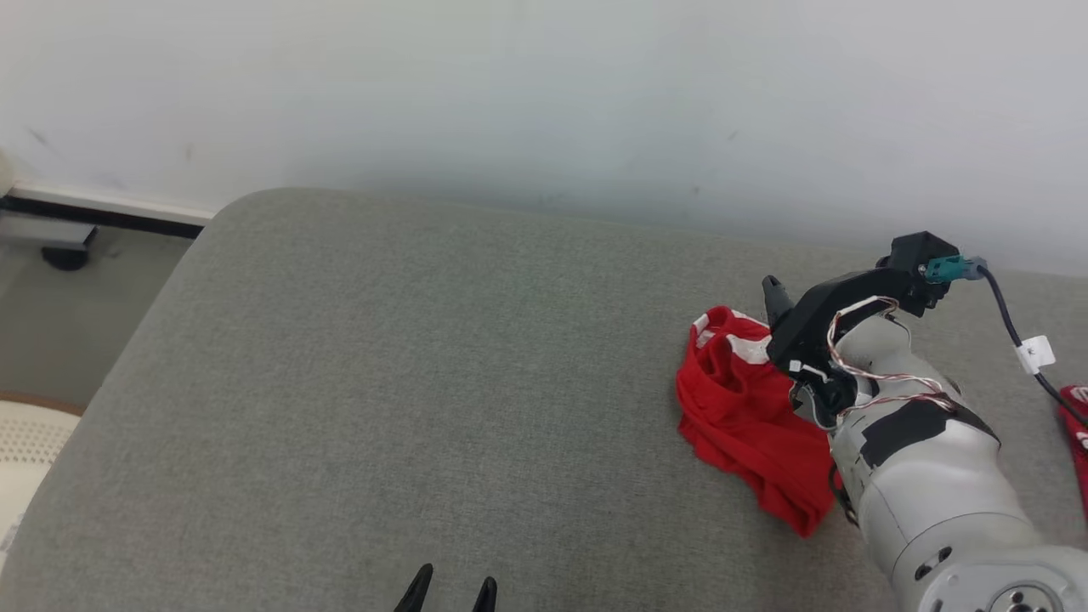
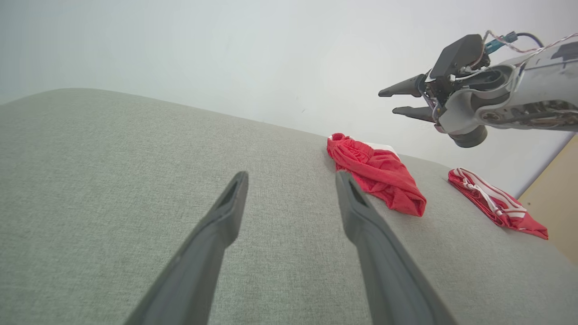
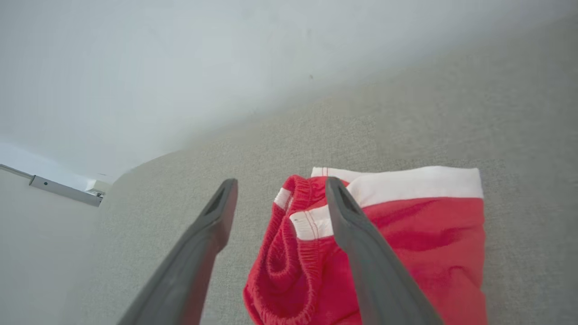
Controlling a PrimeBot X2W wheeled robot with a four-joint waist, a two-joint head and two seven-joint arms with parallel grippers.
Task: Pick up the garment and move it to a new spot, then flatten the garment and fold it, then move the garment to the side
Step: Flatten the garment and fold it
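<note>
The garment (image 1: pixel 735 399) is a crumpled pair of red shorts with white trim, lying on the right part of the grey cushioned surface (image 1: pixel 425 382). My right gripper (image 1: pixel 778 310) hangs open above the garment's far end, holding nothing. The left wrist view shows that gripper (image 2: pixel 388 101) well clear above the garment (image 2: pixel 375 176). In the right wrist view the open fingers (image 3: pixel 281 183) straddle the bunched waistband of the garment (image 3: pixel 429 234) from above. My left gripper (image 1: pixel 456 576) sits open and holding nothing at the near edge, fingers (image 2: pixel 291 174) spread over bare fabric.
A second red and white striped garment (image 2: pixel 496 203) lies further right, near the surface's edge (image 1: pixel 1075 425). A pale wall (image 1: pixel 544 102) backs the surface. The rounded left edge drops to the floor, where a white perforated object (image 1: pixel 25 442) and a dark caster (image 1: pixel 64 255) stand.
</note>
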